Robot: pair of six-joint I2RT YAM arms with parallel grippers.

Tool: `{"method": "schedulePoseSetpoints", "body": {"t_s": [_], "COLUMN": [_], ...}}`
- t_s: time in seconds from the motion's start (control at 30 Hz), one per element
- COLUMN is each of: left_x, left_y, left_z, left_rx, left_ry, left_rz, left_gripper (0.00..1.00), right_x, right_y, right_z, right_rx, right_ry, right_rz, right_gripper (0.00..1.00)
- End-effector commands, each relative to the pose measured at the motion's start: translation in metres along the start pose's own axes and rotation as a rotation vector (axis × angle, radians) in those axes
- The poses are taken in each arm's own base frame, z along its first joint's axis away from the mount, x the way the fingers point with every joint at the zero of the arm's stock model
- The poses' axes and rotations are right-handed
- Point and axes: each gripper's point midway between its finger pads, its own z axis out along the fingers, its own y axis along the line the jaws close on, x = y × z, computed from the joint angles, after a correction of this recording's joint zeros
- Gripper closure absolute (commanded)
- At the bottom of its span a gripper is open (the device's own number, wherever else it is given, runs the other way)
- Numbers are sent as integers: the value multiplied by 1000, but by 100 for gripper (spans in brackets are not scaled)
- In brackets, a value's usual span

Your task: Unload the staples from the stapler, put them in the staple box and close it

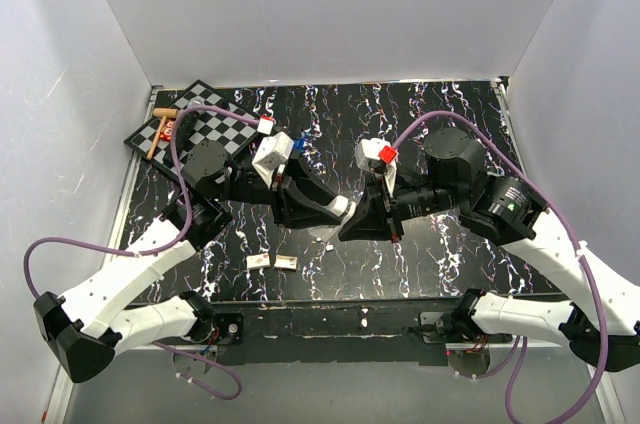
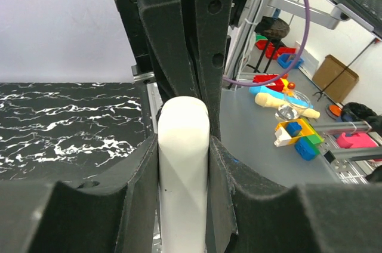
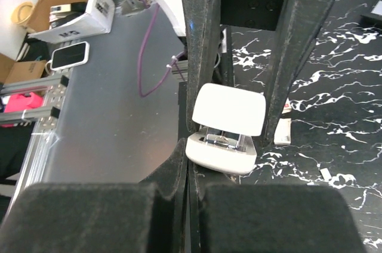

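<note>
My left claw point(image 2: 184, 145) is clenched on the stapler point(image 3: 230, 113)'s white arm, holding it above the middle of the marbled table point(image 1: 450, 114). My right claw point(image 3: 188, 157) is pressed closed at the stapler's right end. Two tan blocks point(image 1: 272, 262) lie nearer, too small to read.

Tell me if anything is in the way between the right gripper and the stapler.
Nothing visible is. The left gripper clamps the stapler by its white arm, and the right gripper, its fingers closed together, sits right at the stapler's end with no object between them.
</note>
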Motion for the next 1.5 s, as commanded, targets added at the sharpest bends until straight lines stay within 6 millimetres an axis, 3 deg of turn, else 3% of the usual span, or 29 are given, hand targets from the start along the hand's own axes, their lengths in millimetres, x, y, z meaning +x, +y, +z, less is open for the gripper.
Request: {"method": "schedulePoseSetpoints", "body": {"t_s": [0.0,0.2,0.4,0.7,0.83,1.07,1.33,1.47], "left_x": [46,42,28,15,7,2,4,18], "left_y": [-34,-34,-29,-9,4,58,139,183], "left_z": [14,11,8,9,9,3,-12,-21], "left_rx": [200,156,74,-53,-127,-409,-795,-959], "left_ry": [152,157,124,88,73,84,152,201], "left_rz": [-145,-112,-54,-9,10,4,-62,-93], "left_gripper": [100,100,100,100,100,100,100,100], "right_x": [-86,-72,-41,-6,10,29,53,66], "right_y": [-2,-6,-12,-32,-47,-71,-97,-104], "right_z": [5,1,-6,-18,-26,-44,-48,-43], "right_rx": [-4,29,92,235,336,519,653,670], "right_ry": [-245,-225,-206,-205,-201,-229,-220,-191], "right_rz": [-273,-269,-231,-173,-133,-56,61,115], "right_gripper": [99,99,99,99,91,72,65,64]}}
